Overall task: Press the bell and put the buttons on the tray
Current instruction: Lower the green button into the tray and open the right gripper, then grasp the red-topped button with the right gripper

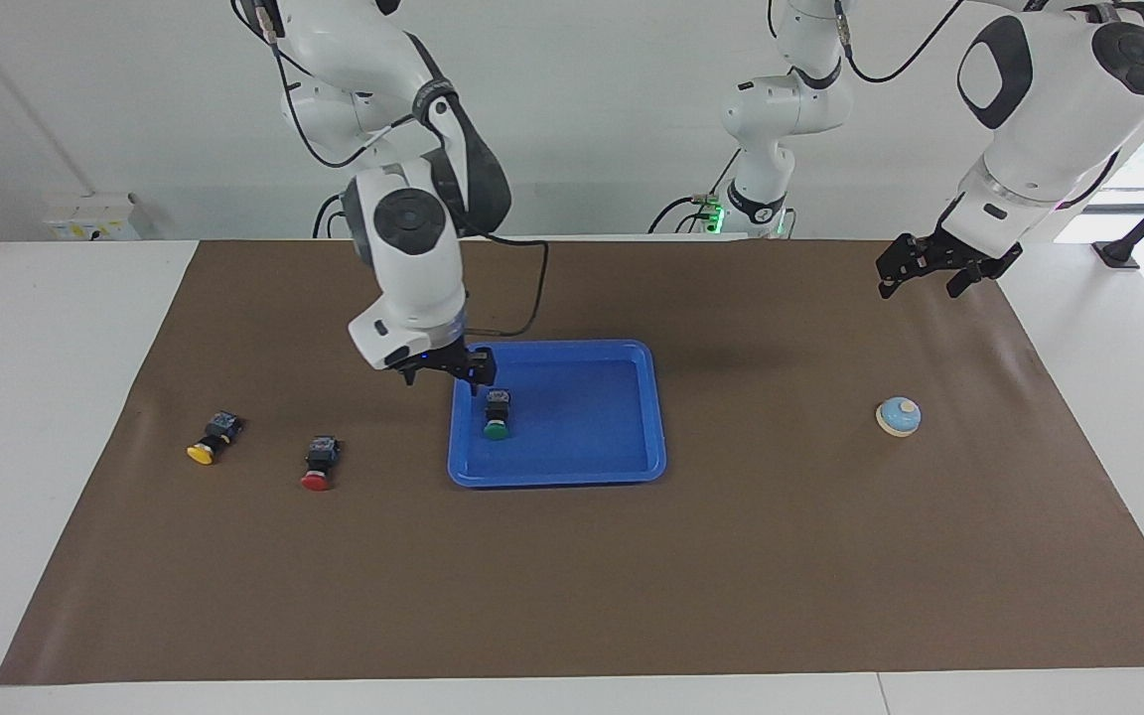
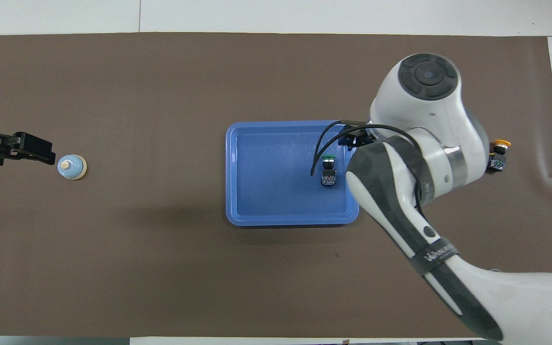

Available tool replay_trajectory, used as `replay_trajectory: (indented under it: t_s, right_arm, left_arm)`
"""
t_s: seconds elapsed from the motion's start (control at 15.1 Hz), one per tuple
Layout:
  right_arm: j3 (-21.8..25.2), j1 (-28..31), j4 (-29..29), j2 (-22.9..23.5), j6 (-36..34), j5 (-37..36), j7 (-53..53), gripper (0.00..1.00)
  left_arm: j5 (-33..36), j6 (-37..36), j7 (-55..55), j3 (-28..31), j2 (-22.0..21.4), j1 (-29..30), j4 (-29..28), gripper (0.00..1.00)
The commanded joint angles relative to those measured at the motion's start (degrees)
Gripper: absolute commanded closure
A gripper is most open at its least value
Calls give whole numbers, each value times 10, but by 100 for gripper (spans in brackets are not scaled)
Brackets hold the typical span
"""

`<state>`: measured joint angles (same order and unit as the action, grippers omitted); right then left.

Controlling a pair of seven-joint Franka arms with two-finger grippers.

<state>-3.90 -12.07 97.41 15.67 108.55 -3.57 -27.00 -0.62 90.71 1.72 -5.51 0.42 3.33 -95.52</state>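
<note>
A blue tray sits mid-surface on a brown mat. The green button lies on its side inside the tray, at the end toward the right arm. The right pincer hangs well above the tray's rim, at about ten o'clock from the green button in the facing view, fingers spread and holding nothing. The left pincer hovers spread over the mat; the bell sits below it at six o'clock. The facing view shows the red button and yellow button on the mat; overhead, the right arm hides the red one.
</note>
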Motion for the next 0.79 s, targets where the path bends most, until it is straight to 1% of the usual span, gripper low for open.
replay_trajectory:
  t_s: [0.0,0.07,0.2,0.33,0.46,0.59,0.66,0.73]
  right_arm:
    - [-6,83,24,6,64,1,112,0]
    - [-6,102,40,6,86,1,141,0]
    - [-5,123,74,7,140,0,148,0]
    - [-5,143,113,14,209,0,149,0]
    - [-5,160,136,27,246,-1,150,0]
    - [-5,164,155,36,284,-1,150,0]
    - [-5,164,160,39,299,-1,151,3]
    - [-5,165,166,42,307,-1,150,14]
  left_arm:
    - [0,-6,-5,2,-6,-1,0,0]
    - [0,-6,-5,2,-6,-1,1,0]
    - [0,-6,-5,2,-6,-1,1,0]
    - [0,-6,-5,2,-6,-1,1,0]
    - [0,-6,-5,2,-6,-1,1,0]
    - [0,-6,-5,2,-6,-1,0,0]
    - [0,-6,-5,2,-6,-1,0,0]
    - [0,-6,-5,2,-6,-1,1,0]
